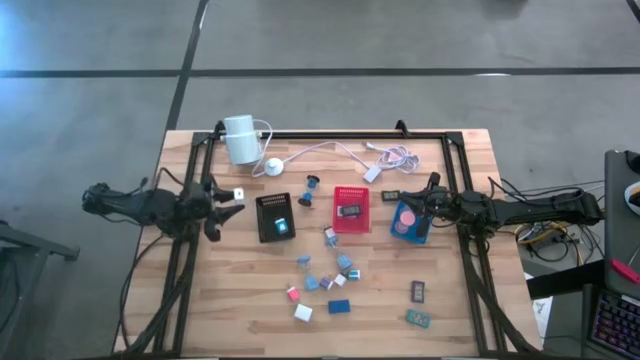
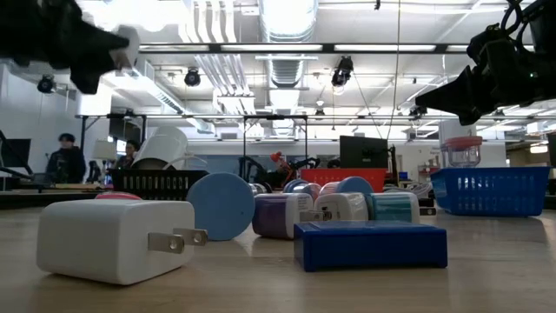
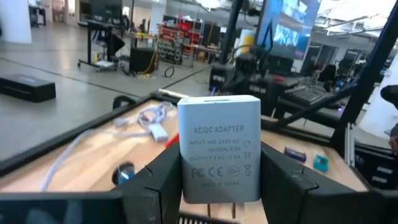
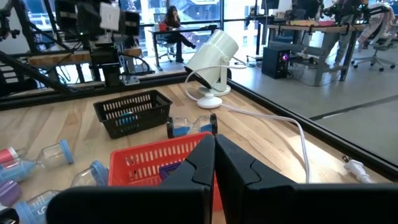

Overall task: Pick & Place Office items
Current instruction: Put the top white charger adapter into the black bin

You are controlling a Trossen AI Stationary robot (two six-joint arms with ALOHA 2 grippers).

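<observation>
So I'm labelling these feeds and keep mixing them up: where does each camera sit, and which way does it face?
High view: overhead, straight down on the table; both arms show.
Low view: tabletop height, looking across the chargers into the room; arms overhead.
Left wrist view: on the left arm, over its pincer clamping a white AC adapter.
Right wrist view: on the right arm, past its shut pincer toward the red tray.
Shared: the red tray also shows from above.

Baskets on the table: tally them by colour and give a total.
Black basket: 1
Red basket: 1
Blue basket: 1
Total: 3
</observation>
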